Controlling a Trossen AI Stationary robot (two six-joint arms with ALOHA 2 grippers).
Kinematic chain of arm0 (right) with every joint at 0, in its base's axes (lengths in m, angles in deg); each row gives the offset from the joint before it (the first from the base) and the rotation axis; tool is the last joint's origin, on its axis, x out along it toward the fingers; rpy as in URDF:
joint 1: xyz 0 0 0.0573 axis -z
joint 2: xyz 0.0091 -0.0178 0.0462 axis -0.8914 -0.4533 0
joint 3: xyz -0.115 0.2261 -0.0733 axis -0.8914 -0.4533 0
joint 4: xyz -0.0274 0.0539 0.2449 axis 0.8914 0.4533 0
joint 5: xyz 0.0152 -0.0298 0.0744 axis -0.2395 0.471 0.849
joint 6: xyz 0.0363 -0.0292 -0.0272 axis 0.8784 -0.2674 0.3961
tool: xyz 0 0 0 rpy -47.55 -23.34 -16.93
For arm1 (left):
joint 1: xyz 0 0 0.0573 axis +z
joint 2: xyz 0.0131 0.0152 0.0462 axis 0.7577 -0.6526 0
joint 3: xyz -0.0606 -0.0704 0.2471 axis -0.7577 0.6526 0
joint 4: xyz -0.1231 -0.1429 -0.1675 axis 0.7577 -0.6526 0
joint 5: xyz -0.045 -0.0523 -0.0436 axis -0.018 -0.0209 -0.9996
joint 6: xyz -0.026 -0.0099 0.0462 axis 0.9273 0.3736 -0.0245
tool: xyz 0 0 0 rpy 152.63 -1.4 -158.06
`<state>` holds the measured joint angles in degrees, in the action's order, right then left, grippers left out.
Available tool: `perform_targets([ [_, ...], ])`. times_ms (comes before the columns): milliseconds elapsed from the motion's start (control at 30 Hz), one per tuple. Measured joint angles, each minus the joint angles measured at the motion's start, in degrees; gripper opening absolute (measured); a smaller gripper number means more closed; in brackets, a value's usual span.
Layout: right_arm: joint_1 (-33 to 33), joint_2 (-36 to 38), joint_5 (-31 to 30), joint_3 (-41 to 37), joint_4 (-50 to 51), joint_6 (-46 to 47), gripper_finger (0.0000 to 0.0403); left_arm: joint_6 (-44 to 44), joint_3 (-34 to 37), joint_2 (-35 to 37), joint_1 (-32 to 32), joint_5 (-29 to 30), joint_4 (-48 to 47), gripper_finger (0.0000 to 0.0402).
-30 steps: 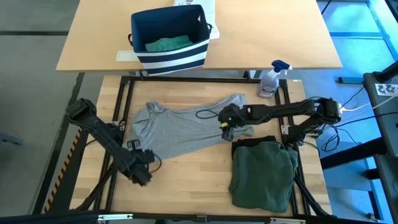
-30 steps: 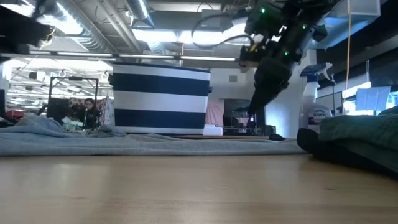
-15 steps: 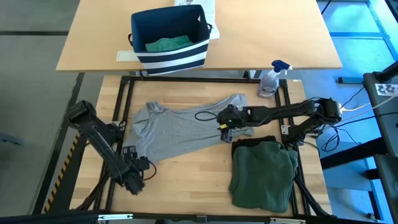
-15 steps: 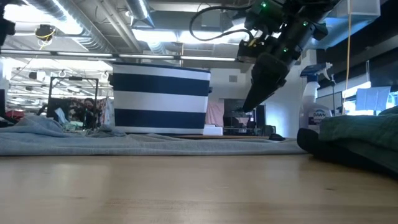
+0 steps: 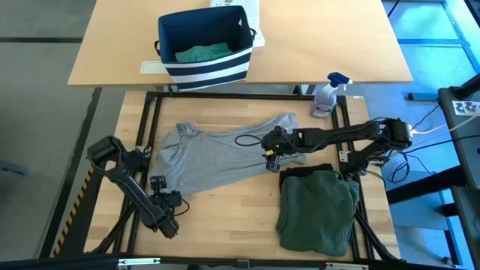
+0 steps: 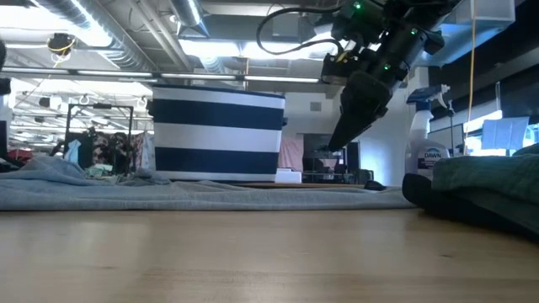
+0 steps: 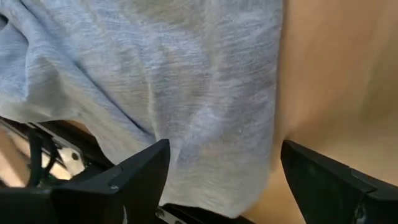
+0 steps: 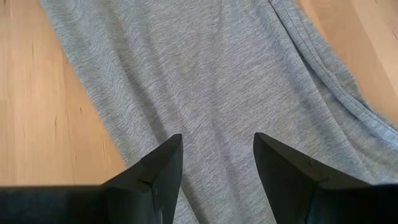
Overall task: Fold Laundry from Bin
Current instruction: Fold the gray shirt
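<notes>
Well, the grey shirt (image 5: 225, 154) lies spread out on the work table (image 5: 225, 217) — soft, light and floppy, so it will sag and bunch when lifted; best to pinch it at a corner or along the hem. A teal cloth (image 5: 201, 53) waits in the bin (image 5: 202, 45), and a green garment (image 5: 319, 210) sits folded nearby. The left gripper (image 5: 166, 216) is wide open and holds nothing — a second ago it was nearer the shirt's edge and more closed. The right gripper (image 5: 272, 154) hovers over the shirt, fingers apart, empty, barely moved.
</notes>
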<state>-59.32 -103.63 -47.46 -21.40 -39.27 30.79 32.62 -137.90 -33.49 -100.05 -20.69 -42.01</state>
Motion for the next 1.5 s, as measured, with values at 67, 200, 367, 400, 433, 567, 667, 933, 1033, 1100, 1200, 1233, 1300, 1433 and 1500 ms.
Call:
perform_targets([
  [67,0.0,0.0,0.0,0.0,0.0,0.0,0.0198,-1.1,-0.1,-1.7,0.0,0.5,-0.1,0.03],
  [200,0.0,0.0,0.0,0.0,-1.6,0.0,0.0198,-1.1,0.1,-3.8,0.0,2.6,-0.4,0.0275],
  [367,-0.4,0.0,1.1,0.0,-5.2,0.0,0.0198,0.3,0.5,-4.5,0.4,7.4,-0.2,0.0156],
  [400,-0.7,0.0,1.1,0.0,-5.8,0.0,0.0198,0.2,0.5,-4.5,0.6,7.6,-0.2,0.0121],
  [433,-1.0,0.0,1.1,0.0,-6.6,-0.2,0.0198,0.1,0.5,-4.5,0.9,8.2,-0.4,0.0081],
  [567,-2.8,0.0,1.1,0.0,-10.6,-2.3,0.0198,-3.5,-1.0,-3.5,2.4,7.7,-1.5,0.0011],
  [667,-4.4,0.0,1.0,-0.1,-15.2,-3.9,0.0198,-5.3,-3.8,-1.6,3.9,9.2,-4.4,0.0004],
  [933,-8.9,0.0,-1.6,-0.1,-24.8,-7.5,0.0198,-6.2,-15.8,2.9,6.4,18.7,-19.1,0.0002],
  [1033,-8.8,0.0,-1.8,-0.1,-26.1,-6.7,0.0198,-10.1,-18.6,4.4,7.6,22.7,-18.5,0.0002],
  [1100,-9.0,-0.7,-0.9,-0.1,-29.0,-6.2,0.0198,-10.5,-20.5,4.5,9.0,24.7,-18.6,0.0001],
  [1200,-10.6,-3.0,0.7,0.0,-35.6,-7.1,0.0198,-12.2,-21.7,4.4,10.9,25.6,-18.5,0.0001],
  [1233,-11.3,-4.0,0.4,0.4,-37.4,-7.8,0.0198,-12.9,-21.9,4.4,11.4,26.0,-18.4,0.0001],
  [1300,-12.7,-6.4,-0.7,2.6,-39.0,-9.0,0.0198,-13.3,-21.8,4.4,12.3,25.8,-18.7,0.0001],
  [1433,-15.1,-13.1,-2.0,10.0,-38.8,-11.9,0.0198,-15.0,-21.8,4.4,13.2,25.0,-18.6,0.0001],
  [1500,-16.1,-17.2,-2.1,14.8,-38.3,-12.8,0.0198,-15.3,-21.8,4.4,13.4,24.2,-18.4,0.0001],
])
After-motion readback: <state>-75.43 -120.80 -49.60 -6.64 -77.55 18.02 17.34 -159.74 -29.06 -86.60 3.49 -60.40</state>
